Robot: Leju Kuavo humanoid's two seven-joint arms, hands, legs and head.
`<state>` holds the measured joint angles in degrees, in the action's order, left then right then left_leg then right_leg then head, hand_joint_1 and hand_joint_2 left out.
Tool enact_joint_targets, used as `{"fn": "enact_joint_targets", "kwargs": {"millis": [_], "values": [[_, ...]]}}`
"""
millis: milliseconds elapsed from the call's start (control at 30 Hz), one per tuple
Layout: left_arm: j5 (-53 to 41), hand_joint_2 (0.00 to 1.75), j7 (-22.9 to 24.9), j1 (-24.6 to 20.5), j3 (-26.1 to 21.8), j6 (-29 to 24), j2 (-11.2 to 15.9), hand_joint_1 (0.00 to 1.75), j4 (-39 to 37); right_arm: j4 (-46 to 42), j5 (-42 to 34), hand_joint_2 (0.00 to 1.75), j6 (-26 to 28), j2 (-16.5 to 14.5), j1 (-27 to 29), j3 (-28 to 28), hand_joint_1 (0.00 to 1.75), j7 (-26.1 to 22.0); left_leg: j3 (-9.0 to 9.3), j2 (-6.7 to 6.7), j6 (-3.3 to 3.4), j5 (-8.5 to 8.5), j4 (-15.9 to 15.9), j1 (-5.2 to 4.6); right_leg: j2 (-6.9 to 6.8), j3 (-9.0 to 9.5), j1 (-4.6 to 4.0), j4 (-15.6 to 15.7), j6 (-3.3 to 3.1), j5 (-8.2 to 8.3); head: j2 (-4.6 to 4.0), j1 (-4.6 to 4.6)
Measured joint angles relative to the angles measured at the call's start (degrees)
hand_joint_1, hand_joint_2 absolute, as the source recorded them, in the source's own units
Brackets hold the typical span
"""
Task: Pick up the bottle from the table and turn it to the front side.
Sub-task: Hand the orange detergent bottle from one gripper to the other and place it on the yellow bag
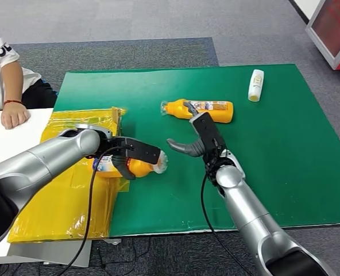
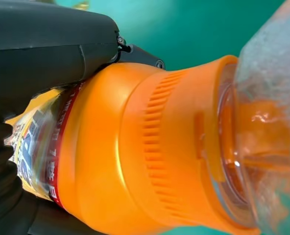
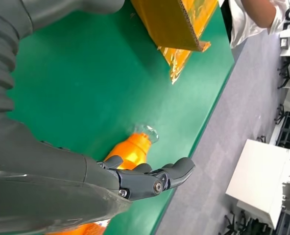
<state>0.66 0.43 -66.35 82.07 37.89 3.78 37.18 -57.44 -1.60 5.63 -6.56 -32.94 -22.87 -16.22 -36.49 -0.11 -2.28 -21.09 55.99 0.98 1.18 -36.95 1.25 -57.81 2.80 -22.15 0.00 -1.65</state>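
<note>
My left hand (image 1: 131, 154) grips an orange bottle (image 1: 139, 167) with a clear cap, held lying sideways over the left part of the green table (image 1: 267, 172), cap toward the middle. In the left wrist view the orange bottle (image 2: 136, 147) is close up, its label (image 2: 32, 147) beside my dark fingers (image 2: 43, 44). A second orange bottle (image 1: 211, 110) lies on its side further back. My right hand (image 1: 200, 138) hovers open just in front of it, fingers spread. The right wrist view has my right hand (image 3: 147, 178) over that second bottle (image 3: 132, 149).
A yellow-wrapped cardboard box (image 1: 64, 195) lies under my left arm at the table's left edge. A small white bottle (image 1: 255, 85) lies at the back right. A person's arm (image 1: 12, 98) rests on a white table at the far left.
</note>
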Motion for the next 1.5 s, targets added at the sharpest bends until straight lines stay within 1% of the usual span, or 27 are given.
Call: {"fn": "enact_joint_targets", "kwargs": {"millis": [133,300,467,733,867,933,1000,1067,1167,1267,1400,1500], "values": [[-2.5,1.75,0.3,0.7,0.5,-0.7,-1.8,1.75,-4.7,0.4,0.6,1.75,-0.2,0.0,0.1,1.1,0.00,0.0,0.00,0.00,0.00,0.00,0.0,0.00,-0.01,0.02,0.00,0.0,0.00,0.00,0.00,0.00],[-3.1,1.75,0.1,1.4,0.6,-0.7,-3.3,1.75,-8.8,0.9,0.9,1.75,-0.5,0.0,0.1,1.8,0.00,0.0,0.02,0.01,0.00,0.00,0.0,0.00,0.01,0.04,0.00,0.0,-0.02,0.02,0.00,-0.01],[-3.6,1.75,0.5,2.3,0.6,-0.7,-4.0,1.75,-11.3,1.4,1.0,1.75,-0.7,0.0,0.1,2.4,0.00,0.0,0.07,0.01,-0.01,0.02,0.0,0.00,0.01,0.05,0.00,0.0,-0.06,0.06,0.00,0.00],[-3.9,1.75,0.4,3.0,0.6,-0.9,-4.2,1.75,-13.5,2.1,1.5,1.75,-1.2,0.0,0.0,2.7,0.00,0.0,0.15,0.01,-0.01,0.03,0.0,0.00,0.01,0.16,0.00,0.0,-0.07,0.06,0.00,-0.01],[-4.1,1.75,0.3,3.4,0.5,-1.8,-4.3,0.02,-14.1,2.6,1.6,1.75,-1.3,0.0,0.1,2.7,0.00,0.0,0.21,0.01,-0.02,0.03,0.0,0.00,0.01,0.19,0.00,0.0,-0.08,0.07,0.00,-0.01],[-4.1,1.75,0.0,4.0,0.1,-3.3,-4.4,0.00,-14.4,2.9,1.6,1.75,-1.3,0.0,0.1,2.8,0.00,0.0,0.23,0.01,-0.02,0.04,0.0,0.00,0.01,0.19,-0.01,0.0,-0.09,0.08,0.00,-0.01],[-3.7,0.87,-1.3,5.2,-0.6,-4.9,-4.4,0.00,-14.5,3.1,1.6,1.75,-1.2,0.0,0.2,2.8,0.00,0.0,0.23,0.01,-0.04,0.05,0.0,0.00,0.01,0.18,-0.01,0.0,-0.10,0.08,0.00,0.01],[-2.9,0.00,-4.1,6.3,-1.5,-5.8,-4.2,0.00,-14.6,3.2,1.6,1.75,-1.2,0.0,0.5,2.9,0.00,-0.2,0.22,0.01,-0.02,0.07,0.0,0.01,0.00,0.18,-0.01,0.0,-0.09,0.08,0.00,0.00],[-1.1,0.00,-11.5,7.9,-3.7,-7.7,-3.3,0.00,-14.1,3.2,1.4,1.75,-1.5,0.0,1.2,3.0,0.00,-0.4,0.18,0.00,0.01,0.07,0.0,0.00,0.00,0.19,-0.01,0.0,-0.09,0.07,0.00,-0.01],[0.7,0.00,-20.1,10.1,-7.2,-9.0,-0.7,0.00,-11.5,3.2,0.5,1.75,-2.3,0.0,1.9,3.0,0.00,-0.7,0.17,0.02,0.01,0.04,0.0,0.00,0.04,0.18,-0.01,0.0,-0.09,0.06,0.00,-0.01],[2.8,1.75,-29.5,15.4,-14.5,-8.5,4.1,0.00,-4.9,3.1,-1.4,1.75,-3.1,0.2,2.5,2.8,0.00,-1.0,0.19,0.04,-0.01,0.02,0.0,0.00,0.05,0.14,-0.01,0.0,-0.10,0.04,0.00,0.01],[4.0,1.75,-34.7,20.7,-22.1,-6.4,7.1,0.00,1.1,2.9,-2.5,1.75,-3.7,0.6,3.0,2.5,0.00,-1.0,0.19,0.04,-0.02,0.02,0.0,0.01,0.04,0.13,-0.02,0.0,-0.11,0.01,0.00,0.01]]}}
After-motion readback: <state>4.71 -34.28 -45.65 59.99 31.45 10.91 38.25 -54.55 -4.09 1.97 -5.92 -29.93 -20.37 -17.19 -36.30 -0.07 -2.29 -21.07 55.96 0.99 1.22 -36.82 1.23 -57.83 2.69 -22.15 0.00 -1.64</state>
